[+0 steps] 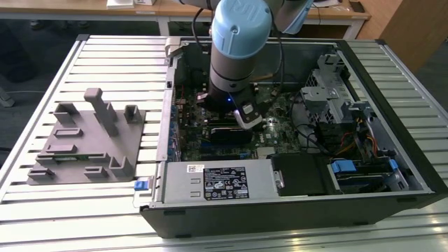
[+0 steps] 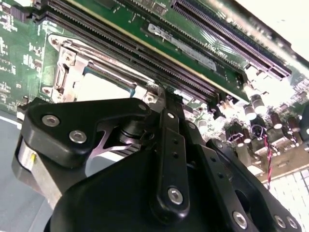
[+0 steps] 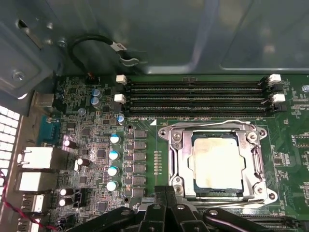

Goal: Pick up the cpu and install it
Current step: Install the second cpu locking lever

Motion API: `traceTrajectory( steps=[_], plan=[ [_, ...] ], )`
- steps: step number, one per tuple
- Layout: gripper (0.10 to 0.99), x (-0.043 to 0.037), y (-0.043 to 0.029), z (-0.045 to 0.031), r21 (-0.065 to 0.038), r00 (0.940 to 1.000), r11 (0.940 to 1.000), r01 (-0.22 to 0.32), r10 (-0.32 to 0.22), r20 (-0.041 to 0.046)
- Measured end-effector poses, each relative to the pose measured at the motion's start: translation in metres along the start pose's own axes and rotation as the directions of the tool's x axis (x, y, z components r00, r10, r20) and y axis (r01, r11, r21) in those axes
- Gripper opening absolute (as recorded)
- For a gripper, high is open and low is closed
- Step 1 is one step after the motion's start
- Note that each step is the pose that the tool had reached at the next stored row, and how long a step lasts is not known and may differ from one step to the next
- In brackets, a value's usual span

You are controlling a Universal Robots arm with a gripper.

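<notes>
Now the cpu (image 3: 216,166) lies flat in the socket frame (image 3: 175,164) on the motherboard (image 3: 91,159), beside the RAM slots (image 3: 195,96). Hand (image 3: 166,205) hovers just off the frame's edge, fingers together, holding nothing. Judged light, stiff and fragile, with a slick metal lid; best gripped by opposite rim edges, never underneath.

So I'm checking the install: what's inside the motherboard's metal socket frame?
The cpu lies flat inside the socket frame, its silver top showing. Whatever is beneath it is covered. The pincer sits beside the frame.
</notes>
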State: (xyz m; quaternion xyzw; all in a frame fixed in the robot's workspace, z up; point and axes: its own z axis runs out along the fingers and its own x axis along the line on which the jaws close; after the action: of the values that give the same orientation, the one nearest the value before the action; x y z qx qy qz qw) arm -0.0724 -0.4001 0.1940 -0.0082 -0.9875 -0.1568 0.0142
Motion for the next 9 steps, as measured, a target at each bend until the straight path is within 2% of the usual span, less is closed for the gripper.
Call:
traceTrajectory(
  steps=[9],
  plan=[
    [0.106,0.0007,0.0063,-0.0189,-0.007,1.0000,1.0000,0.000,0.000,-0.0004]
  ],
)
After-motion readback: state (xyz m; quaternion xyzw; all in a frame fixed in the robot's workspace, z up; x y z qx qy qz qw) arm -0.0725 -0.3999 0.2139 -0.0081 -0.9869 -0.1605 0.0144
